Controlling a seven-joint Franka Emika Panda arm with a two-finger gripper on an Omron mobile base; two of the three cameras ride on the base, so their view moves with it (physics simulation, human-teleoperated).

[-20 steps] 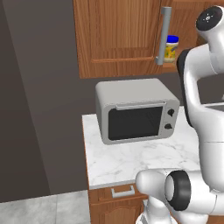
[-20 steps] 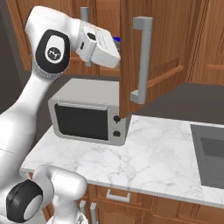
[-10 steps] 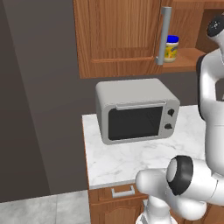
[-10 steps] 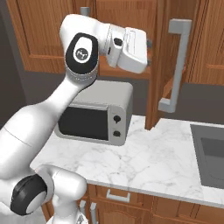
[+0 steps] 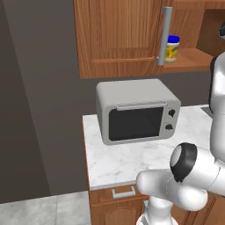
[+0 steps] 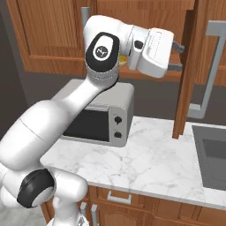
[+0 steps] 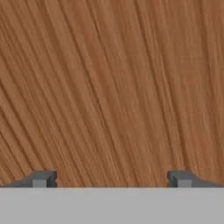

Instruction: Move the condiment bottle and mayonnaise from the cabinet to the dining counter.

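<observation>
The mayonnaise (image 5: 172,48), a pale yellow jar with a blue lid, stands on the open cabinet's shelf (image 5: 189,61), just right of a closed door's grey handle (image 5: 166,35). From the right base view, a sliver of the mayonnaise (image 6: 123,59) peeks out behind my arm. My gripper (image 6: 178,55) is open and empty, up at shelf height, pointing right at the inner face of the cabinet's swung-out right door (image 6: 187,66). Along the hand, that wood grain (image 7: 113,87) sits close in front of the gripper (image 7: 111,179). The condiment bottle is hidden and the dining counter is out of view.
A grey microwave (image 5: 136,112) stands on the narrow marble worktop (image 6: 150,163) below the cabinet. A sink (image 6: 214,154) is set into the worktop at the right. The open door's long handle (image 6: 212,70) juts out over the worktop. A dark wall (image 5: 35,110) is at the left.
My hand has swung to the right at shelf height. The right cabinet door has swung wider open along with it. The jaws have stayed open.
</observation>
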